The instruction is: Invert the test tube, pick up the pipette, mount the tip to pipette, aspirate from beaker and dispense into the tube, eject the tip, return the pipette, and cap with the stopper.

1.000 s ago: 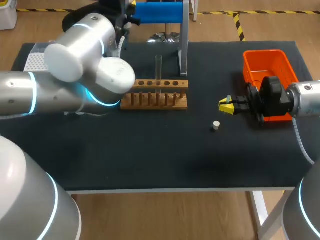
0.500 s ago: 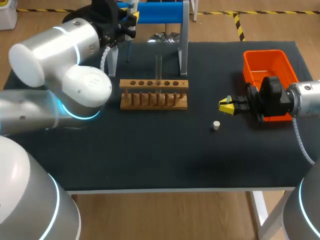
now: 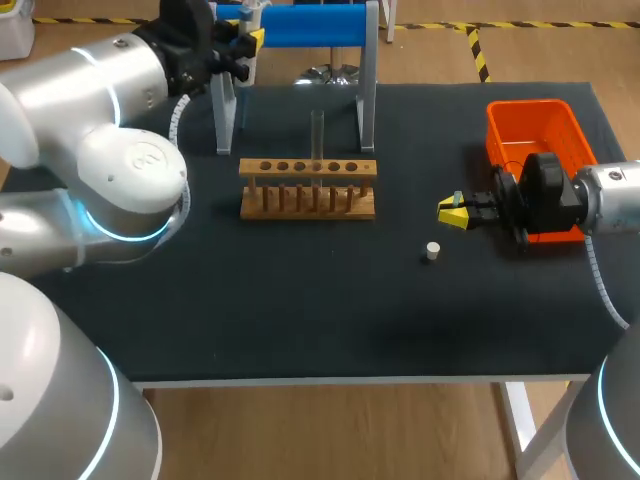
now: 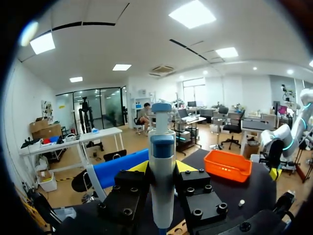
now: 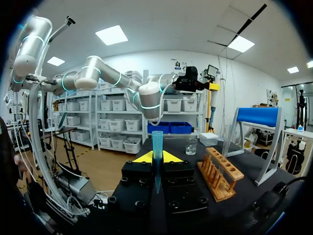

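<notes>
Robotics lab bench: wooden tube rack (image 3: 308,200), beaker (image 5: 191,146), pipette (image 4: 162,171), black table (image 3: 300,310).

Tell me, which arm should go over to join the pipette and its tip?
Left, probably. The left pincer grips the pipette up by the blue stand, free to travel; the right pincer holds the tip out over the table.

Black table (image 3: 300,310), orange bin (image 3: 530,107) at right, wooden rack (image 3: 308,190) mid-table, blue-topped stand (image 3: 315,25) behind

Left gripper (image 4: 162,169), jaws clamped on upright pipette (image 4: 161,147), orange bin (image 4: 228,165) and white stopper (image 4: 241,201) ahead on black table (image 4: 257,183)
</notes>
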Robot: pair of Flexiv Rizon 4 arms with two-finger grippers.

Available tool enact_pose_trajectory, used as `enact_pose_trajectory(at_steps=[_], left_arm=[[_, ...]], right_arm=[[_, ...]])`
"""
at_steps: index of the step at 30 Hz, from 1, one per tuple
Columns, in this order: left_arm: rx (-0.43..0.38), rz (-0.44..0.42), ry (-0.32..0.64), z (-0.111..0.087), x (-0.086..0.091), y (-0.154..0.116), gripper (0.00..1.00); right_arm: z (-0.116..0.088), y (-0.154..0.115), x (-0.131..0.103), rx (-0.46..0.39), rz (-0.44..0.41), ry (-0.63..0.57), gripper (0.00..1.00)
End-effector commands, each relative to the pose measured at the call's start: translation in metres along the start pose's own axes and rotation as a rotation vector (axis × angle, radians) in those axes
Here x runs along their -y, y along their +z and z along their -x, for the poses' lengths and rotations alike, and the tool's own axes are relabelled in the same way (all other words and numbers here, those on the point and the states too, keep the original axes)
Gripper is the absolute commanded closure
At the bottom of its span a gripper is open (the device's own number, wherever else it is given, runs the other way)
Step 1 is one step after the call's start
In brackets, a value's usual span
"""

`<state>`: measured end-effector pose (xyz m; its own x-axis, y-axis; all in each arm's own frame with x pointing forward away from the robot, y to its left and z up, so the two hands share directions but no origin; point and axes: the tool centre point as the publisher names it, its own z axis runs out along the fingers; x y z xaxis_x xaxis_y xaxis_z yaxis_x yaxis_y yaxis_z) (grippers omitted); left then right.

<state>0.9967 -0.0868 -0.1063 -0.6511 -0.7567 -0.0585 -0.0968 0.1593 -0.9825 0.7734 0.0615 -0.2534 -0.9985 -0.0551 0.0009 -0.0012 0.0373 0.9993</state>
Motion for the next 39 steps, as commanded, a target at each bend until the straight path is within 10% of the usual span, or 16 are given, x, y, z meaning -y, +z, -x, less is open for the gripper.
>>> enact_pose_trajectory(at_steps=[1,23,31,39], left_arm=[[-0.104,-0.041,0.058,-0.003,0.013,-0.008,1.00],[-0.639,-0.181,0.124,-0.149,0.084,-0.087,1.00],[-0.706,-0.233,0.090,-0.197,0.094,-0.098,1.00],[-0.706,-0.233,0.090,-0.197,0.094,-0.098,1.00]], right_arm=[[-0.001,0.000,0.000,0.001,-0.001,0.000,1.00],[-0.001,0.000,0.000,0.001,-0.001,0.000,1.00],[-0.001,0.000,0.000,0.001,-0.001,0.000,1.00],[-0.001,0.000,0.000,0.001,-0.001,0.000,1.00]])
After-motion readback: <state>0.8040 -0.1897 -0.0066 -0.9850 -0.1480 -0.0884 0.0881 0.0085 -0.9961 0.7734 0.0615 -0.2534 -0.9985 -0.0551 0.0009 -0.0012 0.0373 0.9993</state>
